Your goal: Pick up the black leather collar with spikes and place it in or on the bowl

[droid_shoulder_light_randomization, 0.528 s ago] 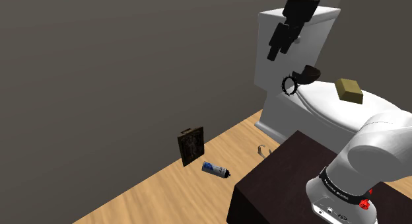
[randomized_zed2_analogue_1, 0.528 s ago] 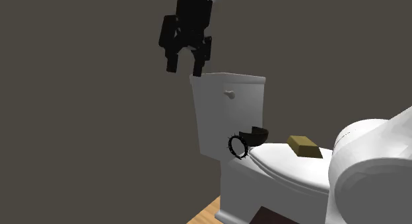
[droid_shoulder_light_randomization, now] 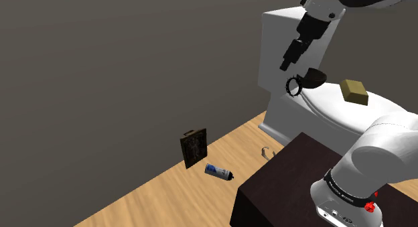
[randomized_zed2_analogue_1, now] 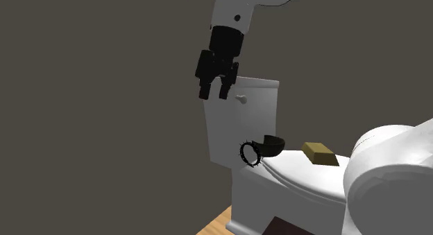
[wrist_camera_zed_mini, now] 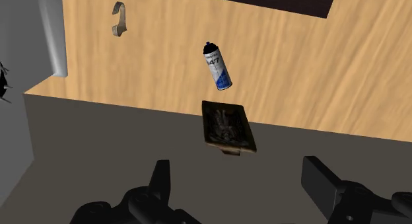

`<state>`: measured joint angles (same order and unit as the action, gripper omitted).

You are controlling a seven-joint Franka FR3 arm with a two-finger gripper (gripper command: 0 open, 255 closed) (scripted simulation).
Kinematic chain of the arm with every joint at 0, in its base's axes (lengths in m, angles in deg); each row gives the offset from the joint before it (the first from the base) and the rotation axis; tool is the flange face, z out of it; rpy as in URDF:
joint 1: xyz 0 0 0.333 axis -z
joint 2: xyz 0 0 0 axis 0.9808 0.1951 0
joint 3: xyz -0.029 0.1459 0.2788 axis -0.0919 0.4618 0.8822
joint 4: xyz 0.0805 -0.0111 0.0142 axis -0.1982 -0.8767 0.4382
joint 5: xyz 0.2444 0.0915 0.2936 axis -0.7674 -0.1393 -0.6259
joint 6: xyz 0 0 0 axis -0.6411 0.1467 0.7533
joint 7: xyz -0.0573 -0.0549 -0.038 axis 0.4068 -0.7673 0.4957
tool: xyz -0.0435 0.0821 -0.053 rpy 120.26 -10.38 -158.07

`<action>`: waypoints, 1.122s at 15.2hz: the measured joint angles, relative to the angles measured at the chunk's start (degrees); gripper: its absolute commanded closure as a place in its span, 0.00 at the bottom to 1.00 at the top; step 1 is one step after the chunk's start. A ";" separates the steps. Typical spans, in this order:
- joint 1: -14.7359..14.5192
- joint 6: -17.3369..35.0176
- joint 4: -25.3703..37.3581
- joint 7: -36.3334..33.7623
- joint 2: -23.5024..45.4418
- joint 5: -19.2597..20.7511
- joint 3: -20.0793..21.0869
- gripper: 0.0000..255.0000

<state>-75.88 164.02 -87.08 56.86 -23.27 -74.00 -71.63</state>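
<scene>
Jaws wide and empty: lower the all-black gripper onto the upright black spiked ring collar just beside the small dark bowl, straddling the collar's top edge.

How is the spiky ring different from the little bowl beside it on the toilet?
The collar is a thin, spiky ring you can see through; the bowl is a smooth, rounded cup. The collar stands on edge; the bowl sits mouth up. Both are dark and rest side by side on the white toilet.
</scene>
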 measured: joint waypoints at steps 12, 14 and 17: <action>3.94 21.71 -13.00 19.54 2.11 6.16 -18.60 0.00; 3.72 25.90 -13.69 23.31 4.56 6.52 -22.47 0.00; 2.44 31.66 -13.80 29.47 8.53 6.35 -28.89 0.00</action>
<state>-73.44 195.67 -100.88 86.33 -14.74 -67.64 -100.52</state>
